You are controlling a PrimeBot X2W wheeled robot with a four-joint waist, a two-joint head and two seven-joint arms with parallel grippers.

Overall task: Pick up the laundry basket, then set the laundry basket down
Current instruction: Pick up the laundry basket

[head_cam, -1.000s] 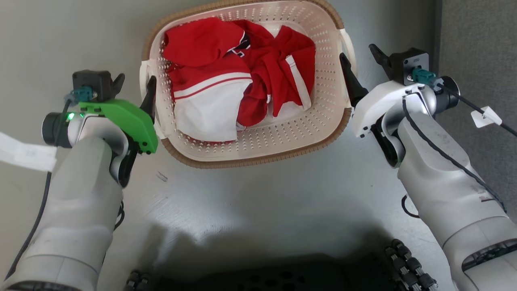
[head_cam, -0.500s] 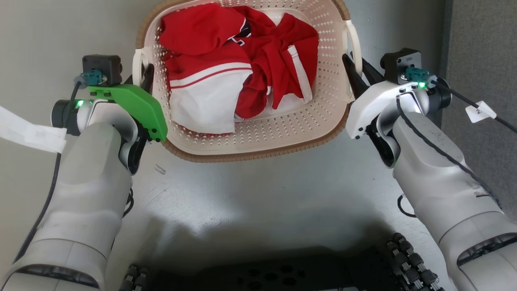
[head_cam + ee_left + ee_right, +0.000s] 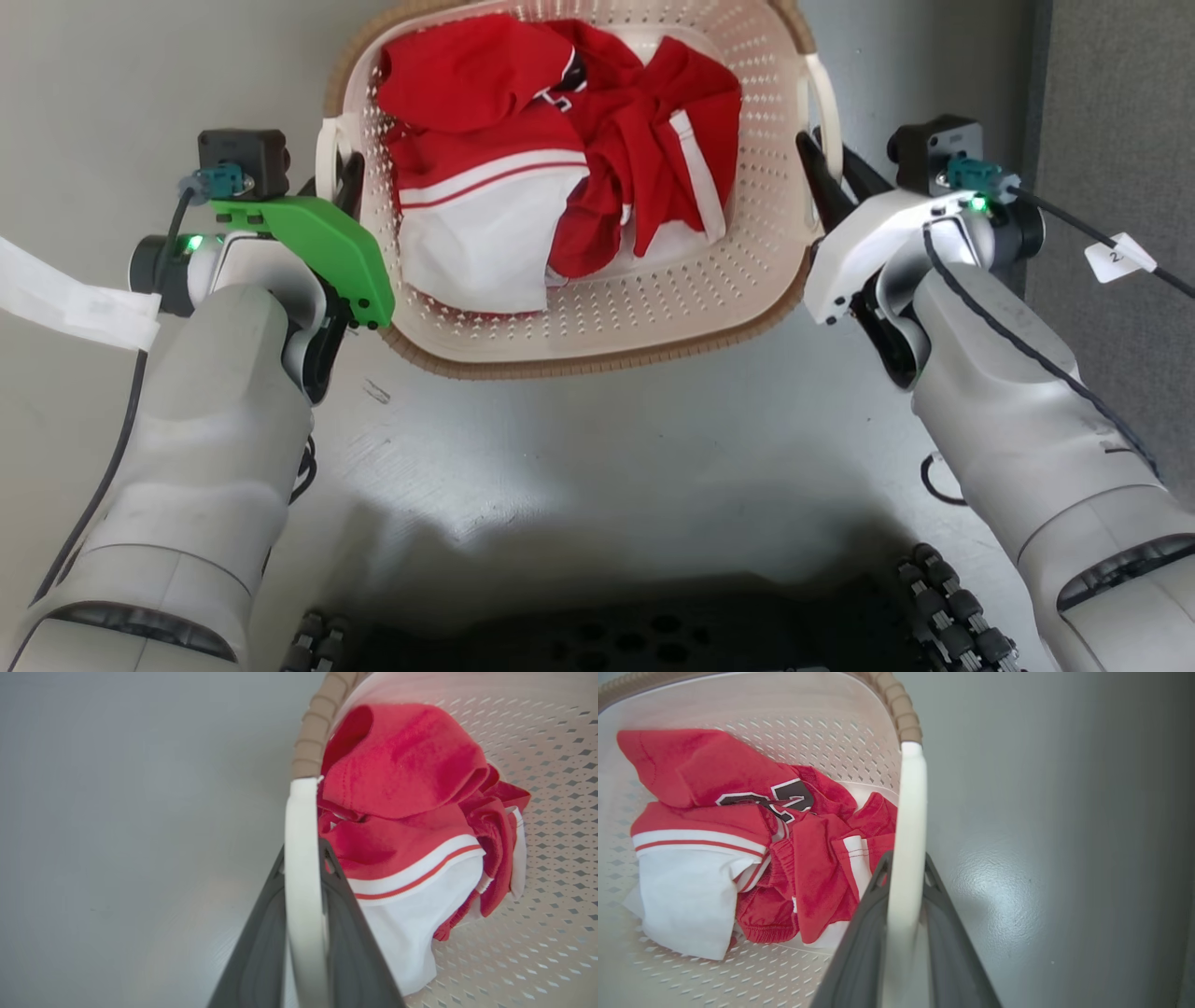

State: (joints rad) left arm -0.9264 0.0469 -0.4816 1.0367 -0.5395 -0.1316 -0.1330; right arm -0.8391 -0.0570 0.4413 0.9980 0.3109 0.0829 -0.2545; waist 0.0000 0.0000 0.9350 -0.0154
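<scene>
The laundry basket [image 3: 597,317] stands on the grey floor ahead of me: cream perforated plastic with a brown woven rim, holding red and white clothes [image 3: 560,159]. My left gripper [image 3: 329,182] is shut on the basket's white left handle [image 3: 301,826], one dark finger on each side of the bar. My right gripper [image 3: 831,168] is shut the same way on the right handle [image 3: 908,812]. The wrist views look along each handle into the basket [image 3: 551,765] [image 3: 808,732]. I cannot tell whether its base is off the floor.
A darker grey strip [image 3: 1120,112] runs down the right side of the floor, close to my right arm. My black base [image 3: 635,644] lies along the bottom edge. White tags hang on the arm cables [image 3: 65,303] [image 3: 1116,257].
A second ago both grippers stood open around the handles. They have shut on them, the right outer finger swinging in. Both wrists have moved slightly inward.
</scene>
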